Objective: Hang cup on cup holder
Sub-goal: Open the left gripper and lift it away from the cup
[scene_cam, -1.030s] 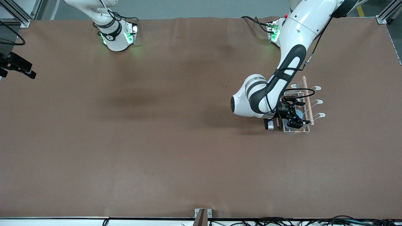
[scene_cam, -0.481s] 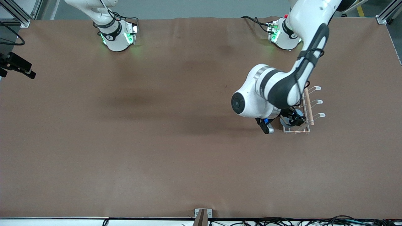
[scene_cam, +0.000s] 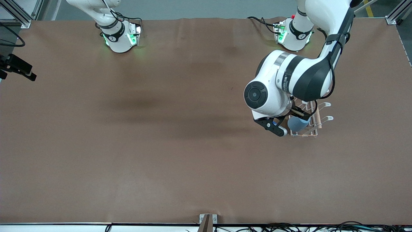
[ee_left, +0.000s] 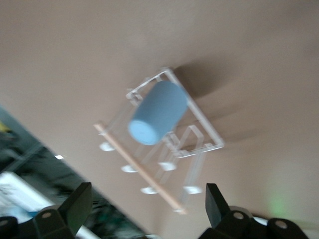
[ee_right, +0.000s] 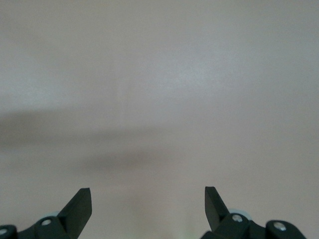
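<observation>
The light-blue cup [scene_cam: 297, 123] hangs tilted on a prong of the white wire cup holder [scene_cam: 313, 132], at the holder's end nearer the front camera. The holder's wooden rod [scene_cam: 318, 116] runs along its top. In the left wrist view the cup [ee_left: 157, 112] sits on the holder [ee_left: 212, 135] below my left gripper [ee_left: 148, 199], which is open, empty and well above it. In the front view the left arm's wrist [scene_cam: 273, 96] covers that gripper. My right gripper [ee_right: 148, 201] is open and empty over bare table and waits; it is at the left edge of the front view.
The holder stands toward the left arm's end of the brown table [scene_cam: 161, 145]. My right gripper [scene_cam: 17, 69] sticks in at the right arm's end. A metal bracket [scene_cam: 207, 220] and cables sit along the edge nearest the front camera.
My left gripper was down at the cup on the holder. It has let go and risen, with the arm swinging up. The cup stays on the prong.
</observation>
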`<state>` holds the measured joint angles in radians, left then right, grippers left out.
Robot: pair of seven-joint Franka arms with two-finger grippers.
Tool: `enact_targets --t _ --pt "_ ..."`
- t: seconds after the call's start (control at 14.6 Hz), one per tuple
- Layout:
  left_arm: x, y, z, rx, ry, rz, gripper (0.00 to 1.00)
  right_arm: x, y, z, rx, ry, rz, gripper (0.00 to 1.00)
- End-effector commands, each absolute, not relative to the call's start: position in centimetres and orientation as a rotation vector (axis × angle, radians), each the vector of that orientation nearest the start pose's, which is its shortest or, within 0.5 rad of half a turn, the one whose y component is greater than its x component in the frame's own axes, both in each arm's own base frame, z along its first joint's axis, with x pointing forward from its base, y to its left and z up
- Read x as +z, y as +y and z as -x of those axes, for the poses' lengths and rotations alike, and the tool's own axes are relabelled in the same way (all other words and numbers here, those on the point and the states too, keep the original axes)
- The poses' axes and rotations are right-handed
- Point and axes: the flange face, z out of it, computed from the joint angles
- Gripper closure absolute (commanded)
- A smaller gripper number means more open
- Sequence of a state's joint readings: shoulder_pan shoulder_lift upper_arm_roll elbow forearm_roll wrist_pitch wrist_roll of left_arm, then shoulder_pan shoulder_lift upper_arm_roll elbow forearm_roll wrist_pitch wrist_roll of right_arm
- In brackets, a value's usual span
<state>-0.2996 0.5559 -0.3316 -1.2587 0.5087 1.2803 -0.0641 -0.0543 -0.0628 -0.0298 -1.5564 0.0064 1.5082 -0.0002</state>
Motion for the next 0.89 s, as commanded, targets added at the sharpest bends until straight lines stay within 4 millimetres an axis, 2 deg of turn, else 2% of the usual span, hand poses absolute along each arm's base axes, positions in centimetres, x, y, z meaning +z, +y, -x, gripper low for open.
enact_targets --t 0.0,0.14,0.21,0.27,0.55,0.69,0.82 --pt "45.8 -27.4 -60.3 0.424 0.568 2.669 0.00 65.9 -4.6 -52.7 -0.014 0.148 3.144 0.00" --pt "50.1 -26.0 -60.8 0.281 0.531 2.718 0.00 65.9 -4.6 -52.7 -0.014 0.150 3.144 0.00" --pt "51.5 -25.2 -61.1 0.227 0.517 2.738 0.00 65.9 -4.6 -52.7 -0.012 0.150 3.144 0.00" --pt "53.5 -23.9 -61.2 0.174 0.487 2.755 0.00 65.9 -4.6 -52.7 -0.012 0.150 3.144 0.00" --pt "60.0 -19.7 -60.5 0.027 0.395 2.807 0.00 65.8 -4.9 -52.7 -0.014 0.158 3.144 0.00" --pt "62.0 -16.9 -60.2 0.023 0.330 2.907 0.00 65.8 -4.9 -52.8 -0.019 0.153 3.144 0.00" --pt "62.7 -14.4 -60.3 0.039 0.271 2.997 0.00 65.9 -4.8 -52.8 -0.021 0.148 3.145 0.00"
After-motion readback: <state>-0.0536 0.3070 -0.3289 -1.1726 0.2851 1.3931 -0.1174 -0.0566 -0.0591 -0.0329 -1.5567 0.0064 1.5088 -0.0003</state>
